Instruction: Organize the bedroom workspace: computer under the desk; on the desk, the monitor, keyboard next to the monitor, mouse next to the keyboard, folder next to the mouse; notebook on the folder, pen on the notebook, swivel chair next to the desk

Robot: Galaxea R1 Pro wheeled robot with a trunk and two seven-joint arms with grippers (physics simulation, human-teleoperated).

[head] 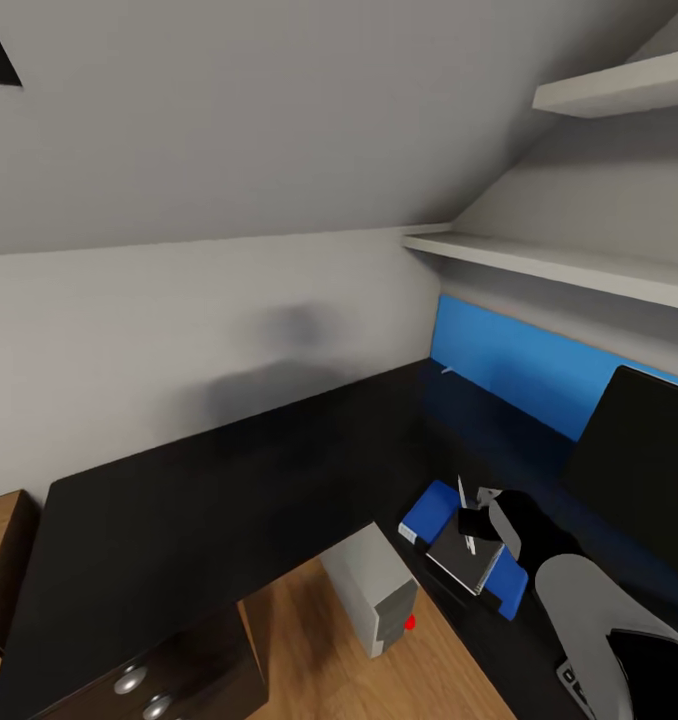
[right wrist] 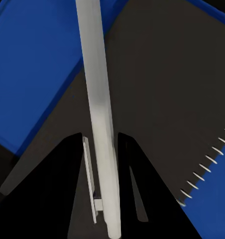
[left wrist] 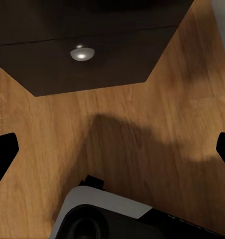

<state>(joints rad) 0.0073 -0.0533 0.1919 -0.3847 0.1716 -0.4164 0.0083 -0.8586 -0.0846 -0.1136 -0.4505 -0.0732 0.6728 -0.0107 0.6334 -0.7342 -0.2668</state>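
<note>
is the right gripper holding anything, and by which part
Yes: the right gripper is shut on the pen, pinching it near the clip end, over the notebook on the folder.

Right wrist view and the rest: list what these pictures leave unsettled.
- Pen: the right end effector is shut on it; the right wrist view cannot settle whether its far end touches the notebook.
- Keyboard: head view, a corner shows; the right arm and frame edge hide the rest.
- Monitor: head view, cut by the right edge.
- Left end effector: left wrist view, fingertips at the frame's edges, open over the floor.
</note>
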